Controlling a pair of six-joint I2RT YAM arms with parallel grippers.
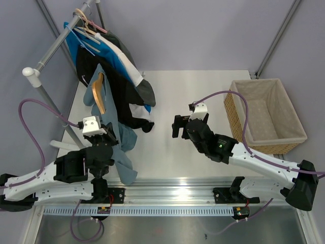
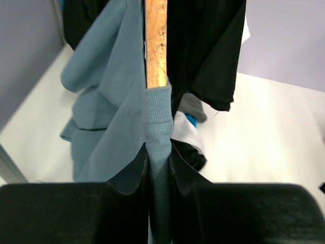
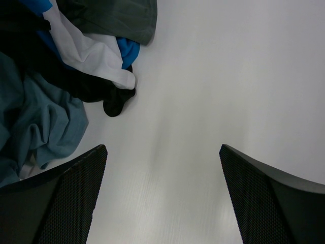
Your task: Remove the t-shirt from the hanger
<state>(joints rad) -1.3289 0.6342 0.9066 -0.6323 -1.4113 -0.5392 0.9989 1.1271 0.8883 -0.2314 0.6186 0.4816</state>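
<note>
From above, the slate-blue t-shirt [image 1: 124,145] is seen draped from the light wooden hanger [image 1: 98,94] at the far left of the white counter [image 1: 203,91]. Its lower folds are spilled down to the near left. The hanger is tilted out from the grey metal clothes rail [image 1: 51,51], where more garments are hung. So the job is judged well under way: the shirt is gripped, but one hanger arm is not yet freed from the neck. The left claw [image 1: 103,133] is seen raised and gripping the fabric. The right claw [image 1: 179,127] is held mid-counter, well apart from the clothes, and the cloth-lined wicker basket [image 1: 254,82] is parked at the far right.

Over to the left wrist: the ribbed collar [image 2: 158,114] is shown stretched over the tip of the hanger [image 2: 156,46]. Below it, a fold of the t-shirt [image 2: 106,122] is pinched in the left claw [image 2: 158,203]. The jaws are drawn nearly together, with only cloth between them. A pull towards the near side is judged to be what is left, to slip the collar off that wooden tip.

On the right wrist: the right claw [image 3: 162,173] is spread fully wide over bare counter [image 3: 213,76], and nothing is held or touched. A corner of the t-shirt [image 3: 43,127] is glimpsed to its left, next to a black garment [image 3: 96,94].
</note>
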